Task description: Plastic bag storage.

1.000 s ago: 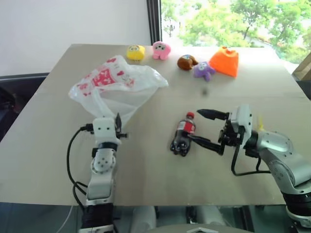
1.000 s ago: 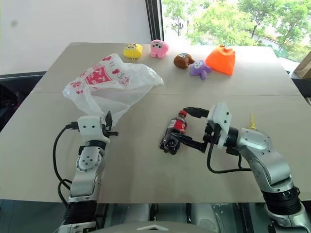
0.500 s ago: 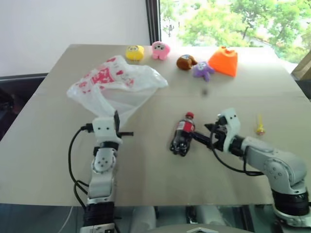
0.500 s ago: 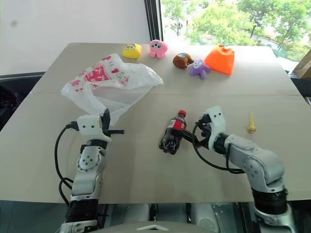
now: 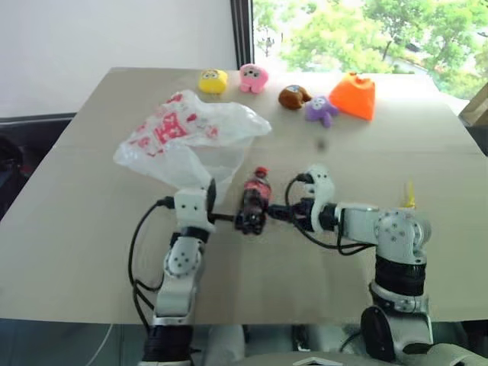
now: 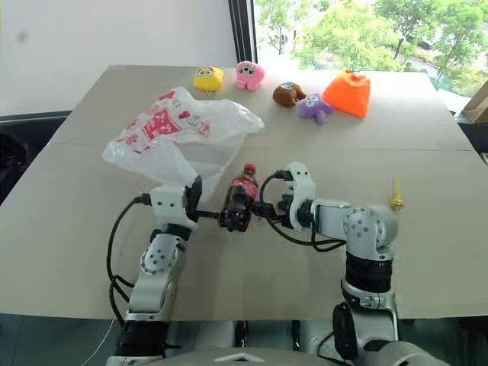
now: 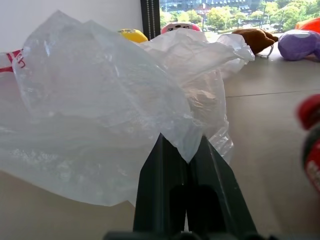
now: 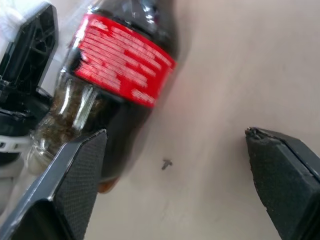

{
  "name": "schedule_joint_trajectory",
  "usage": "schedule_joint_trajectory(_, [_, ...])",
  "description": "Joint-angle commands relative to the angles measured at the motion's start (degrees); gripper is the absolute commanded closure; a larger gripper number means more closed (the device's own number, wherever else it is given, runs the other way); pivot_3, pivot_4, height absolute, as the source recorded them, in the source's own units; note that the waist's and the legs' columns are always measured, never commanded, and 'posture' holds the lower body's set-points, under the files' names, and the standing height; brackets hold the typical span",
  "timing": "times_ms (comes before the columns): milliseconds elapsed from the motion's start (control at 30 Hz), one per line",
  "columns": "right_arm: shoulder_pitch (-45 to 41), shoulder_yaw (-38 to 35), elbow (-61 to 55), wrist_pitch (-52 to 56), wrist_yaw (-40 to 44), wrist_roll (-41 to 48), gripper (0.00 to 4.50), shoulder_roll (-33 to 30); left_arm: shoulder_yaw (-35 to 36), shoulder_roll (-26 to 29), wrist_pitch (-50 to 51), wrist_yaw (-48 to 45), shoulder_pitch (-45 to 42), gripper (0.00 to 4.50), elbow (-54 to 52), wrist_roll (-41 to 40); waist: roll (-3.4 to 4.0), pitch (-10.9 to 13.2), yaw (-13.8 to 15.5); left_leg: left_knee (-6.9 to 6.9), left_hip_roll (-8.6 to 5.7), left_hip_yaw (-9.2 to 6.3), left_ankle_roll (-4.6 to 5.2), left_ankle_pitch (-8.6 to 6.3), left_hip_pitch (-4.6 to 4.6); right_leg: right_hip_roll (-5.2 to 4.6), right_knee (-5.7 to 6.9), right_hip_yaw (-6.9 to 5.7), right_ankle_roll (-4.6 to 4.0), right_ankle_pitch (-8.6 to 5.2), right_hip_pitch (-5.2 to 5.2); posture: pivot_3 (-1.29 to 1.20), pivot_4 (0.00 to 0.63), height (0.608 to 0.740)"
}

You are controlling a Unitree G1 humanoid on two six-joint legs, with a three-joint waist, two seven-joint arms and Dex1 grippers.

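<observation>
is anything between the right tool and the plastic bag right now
Yes. A cola bottle lies on the table between the open right tool and the plastic bag. The left tool, shut on the bag's edge, sits just on the bottle's other side.

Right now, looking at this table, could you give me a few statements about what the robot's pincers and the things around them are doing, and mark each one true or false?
1. The left pincer is shut on a fold of the plastic bag. True.
2. The right pincer is clamped shut. False: its fingers stand wide open, one beside the cola bottle.
3. The cola bottle is inside the bag. False: it lies on the table, beside the bag.
4. Five soft toys sit along the far edge of the table. True.
5. The bottle's cap is blue. False: it is red.
</observation>
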Motion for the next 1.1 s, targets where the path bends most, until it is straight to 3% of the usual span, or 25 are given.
schedule_joint_trajectory(33, [-2.27,2.65,2.42,-3.03,0.95,-1.71,0.00,1.94,-3.08,-0.87,1.28,-2.59,0.72,4.45,-2.73,-1.66,0.00,0.00,-0.04,0.00,0.01,-0.02,0.00,0.00,0.01,0.02,0.03,-0.01,0.00,0.00,0.00,0.00,0.150,0.740])
schedule_joint_trajectory(333, [-5.66,0.19,4.15,-5.54,4.10,-1.38,0.00,5.02,-6.22,-1.21,4.18,-7.76,0.53,4.45,-2.81,-3.47,0.01,0.00,0.26,0.00,0.01,-0.07,0.00,0.00,-0.07,0.00,-0.03,-0.09,0.00,0.00,0.00,0.00,0.150,0.740])
schedule_joint_trajectory(533, [-6.06,8.00,1.58,-7.63,9.67,-2.36,0.00,-0.28,-6.38,-1.45,4.79,-8.49,-0.50,4.45,-1.80,-3.96,0.02,0.00,0.19,0.11,-0.05,-0.30,0.01,-0.01,-0.41,-0.07,-0.11,-0.31,0.00,0.00,-0.13,0.00,0.150,0.740])
schedule_joint_trajectory(700, [-5.96,15.66,4.58,-13.63,9.20,-9.49,0.00,-4.40,-7.02,-1.45,4.93,-9.19,-0.61,4.45,-1.87,-4.07,0.03,0.00,0.04,0.11,-0.01,-0.38,0.01,0.00,-0.48,0.00,-0.04,-0.35,0.00,0.00,-0.24,0.00,0.150,0.740])
schedule_joint_trajectory(933, [-7.63,15.24,9.31,-10.38,7.01,-11.59,0.00,-0.50,-5.32,-0.06,4.11,-9.53,1.34,4.45,-3.37,-4.94,0.03,-0.01,0.02,0.27,-0.01,-0.38,0.01,0.00,-0.52,-0.04,0.01,-0.37,0.01,0.01,-0.22,0.00,0.150,0.740])
schedule_joint_trajectory(1100, [-8.97,21.94,8.79,-10.49,8.81,-14.65,0.00,-4.25,-4.92,0.38,3.58,-9.40,2.14,4.45,-4.12,-5.17,0.05,-0.02,0.04,0.27,0.01,-0.42,0.02,0.00,-0.53,-0.03,0.01,-0.41,0.00,0.01,-0.22,0.00,0.150,0.740])
